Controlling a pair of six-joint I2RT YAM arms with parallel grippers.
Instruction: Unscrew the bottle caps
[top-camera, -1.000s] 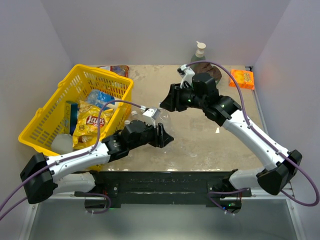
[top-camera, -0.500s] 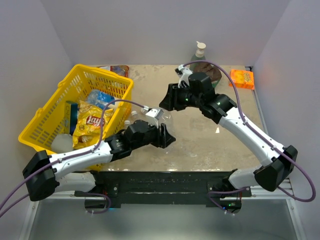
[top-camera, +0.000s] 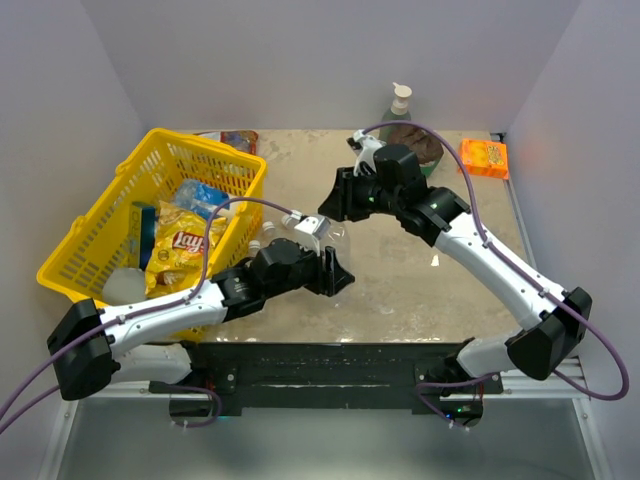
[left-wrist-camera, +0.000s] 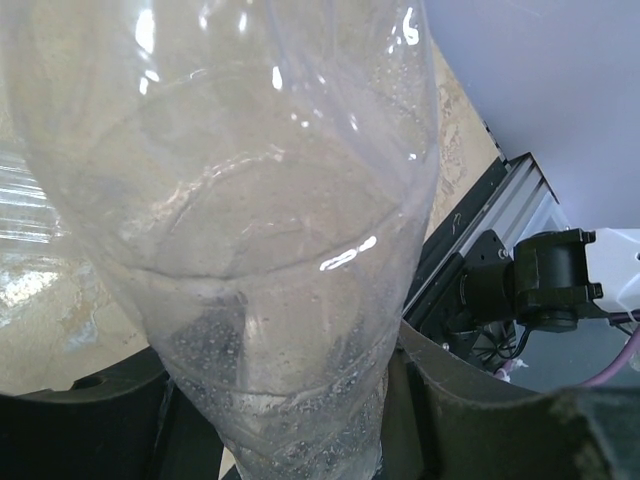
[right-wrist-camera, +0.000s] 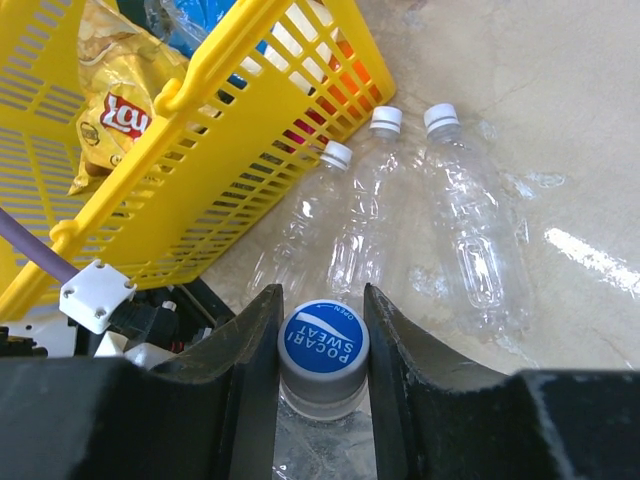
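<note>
I see my left claw (top-camera: 331, 270) clamping a bottle (left-wrist-camera: 250, 220) held aloft, its ends cut off in the wrist view, my right claw (top-camera: 336, 196) pinching its blue cap (right-wrist-camera: 322, 338) above three lying bottles (right-wrist-camera: 470, 240).

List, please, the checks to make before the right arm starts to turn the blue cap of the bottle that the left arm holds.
1. Left gripper shut on the small clear ribbed plastic bottle: ok.
2. Right gripper closed against both sides of the round blue plastic screw cap: ok.
3. Cap centred in that gripper: ok.
4. Cap already loose on its thread: cannot tell.
5. Three other clear white-capped bottles lie beside the yellow plastic basket, apart from the held one: ok.
</note>
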